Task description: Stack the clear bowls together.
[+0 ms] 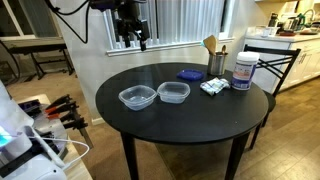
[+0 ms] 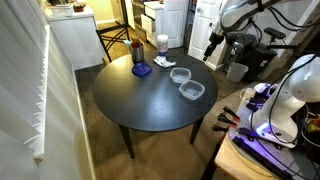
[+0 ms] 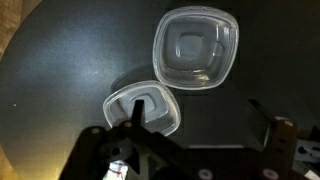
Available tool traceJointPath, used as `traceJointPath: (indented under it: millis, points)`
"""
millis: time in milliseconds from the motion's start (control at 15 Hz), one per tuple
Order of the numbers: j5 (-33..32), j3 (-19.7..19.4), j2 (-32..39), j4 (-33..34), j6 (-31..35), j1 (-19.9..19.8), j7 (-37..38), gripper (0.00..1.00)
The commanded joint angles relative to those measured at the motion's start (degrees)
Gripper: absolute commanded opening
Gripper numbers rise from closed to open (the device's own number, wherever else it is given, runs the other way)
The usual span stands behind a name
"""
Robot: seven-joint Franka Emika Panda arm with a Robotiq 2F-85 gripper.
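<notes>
On the round table [image 1: 110,118] the two bowls sit side by side, nearly touching: one bowl [image 3: 143,106] right under the tool [image 3: 205,138], the second bowl [image 3: 195,47] just beyond. The tool hangs high and empty, with its fingers wide apart. I think the smooth rim can slip from your grip, or a push can slide one bowl into its neighbour. If the corners are not aligned, it will not nest. The bowls lie rather near the table edge. The lid [image 1: 188,74] and jar [image 1: 243,70] stand well apart, so you have free room.
</notes>
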Motion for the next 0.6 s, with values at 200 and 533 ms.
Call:
traceJointPath:
  millis: [200,533]
  points:
    - [0.1,4.9,7.7,5.5,-0.1,-2.5,1.1,1.0]
    - [0.0,5.7,9.0,6.4,-0.2,-3.1,1.2,1.0]
